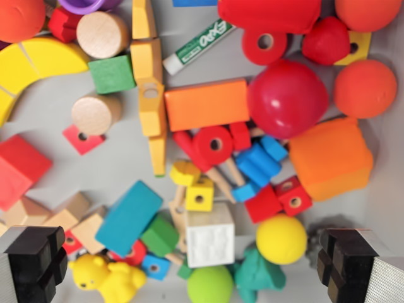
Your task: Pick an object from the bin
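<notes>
Pincer point(189, 268) spread wide, toys crowding bin point(113, 167), grey gaps left-centre.

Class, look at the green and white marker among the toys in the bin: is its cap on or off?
Can't tell. The marker lies flat on the bin floor, and a red toy covers its cap end; no tip shows.

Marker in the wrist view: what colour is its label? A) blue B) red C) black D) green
D: the marker near the top of the bin carries a green label with white lettering, and its white end points toward the yellow blocks.
</notes>
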`<state>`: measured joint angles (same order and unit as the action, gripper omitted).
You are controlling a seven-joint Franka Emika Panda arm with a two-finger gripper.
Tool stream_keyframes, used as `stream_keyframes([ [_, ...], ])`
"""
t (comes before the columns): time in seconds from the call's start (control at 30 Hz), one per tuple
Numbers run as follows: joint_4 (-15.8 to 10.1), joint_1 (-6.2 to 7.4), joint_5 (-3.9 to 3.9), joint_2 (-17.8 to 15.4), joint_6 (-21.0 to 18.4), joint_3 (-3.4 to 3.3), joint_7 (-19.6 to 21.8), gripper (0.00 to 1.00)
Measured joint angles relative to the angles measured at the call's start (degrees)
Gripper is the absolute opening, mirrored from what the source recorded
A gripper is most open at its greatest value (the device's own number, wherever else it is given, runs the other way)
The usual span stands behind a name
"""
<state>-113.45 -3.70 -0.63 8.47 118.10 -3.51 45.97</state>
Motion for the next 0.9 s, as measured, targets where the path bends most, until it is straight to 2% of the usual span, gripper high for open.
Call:
stream_keyframes([
  [0.53, -0.02, 0.02, 0.0, 0.0, 0.0, 0.01, 0.26, 1.0],
  [0.9, -0.14, 0.68, -0.04, 0.43, 0.45, 0.18, 3.22, 1.0],
])
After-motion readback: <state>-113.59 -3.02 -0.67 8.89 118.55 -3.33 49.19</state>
